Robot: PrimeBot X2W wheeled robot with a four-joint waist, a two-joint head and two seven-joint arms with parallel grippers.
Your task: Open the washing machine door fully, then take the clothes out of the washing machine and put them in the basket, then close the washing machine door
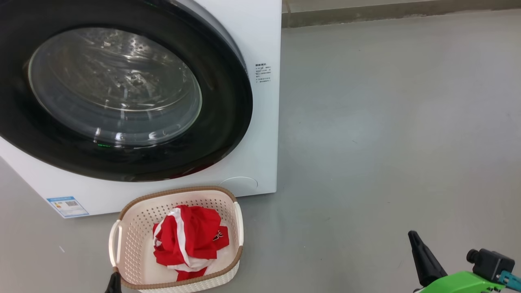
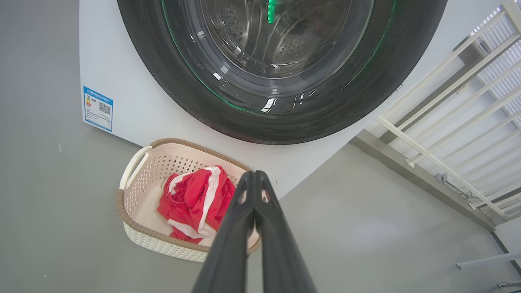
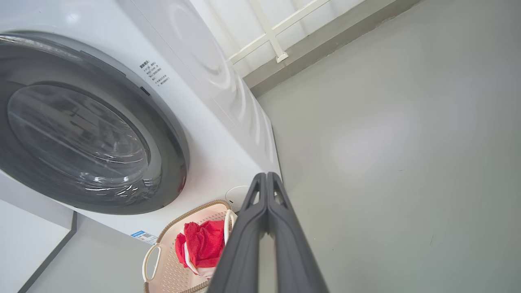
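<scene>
The washing machine (image 1: 260,36) (image 2: 122,81) (image 3: 211,81) stands at the upper left, and its black-rimmed door (image 1: 114,89) (image 2: 281,61) (image 3: 81,126) lies flat against the front, closed. Just below it on the floor sits the cream basket (image 1: 134,228) (image 2: 134,199) (image 3: 163,260), holding the red and white clothes (image 1: 187,240) (image 2: 195,201) (image 3: 201,244). My left gripper (image 1: 113,280) (image 2: 255,175) hangs shut at the basket's near rim, holding nothing. My right gripper (image 1: 413,236) (image 3: 266,176) is shut and empty over the bare floor to the right.
Grey floor (image 1: 386,142) stretches wide to the right of the machine. A white railing (image 2: 456,101) (image 3: 281,24) and a low kerb run along the far wall. A blue label (image 1: 67,206) is stuck on the machine's lower left corner.
</scene>
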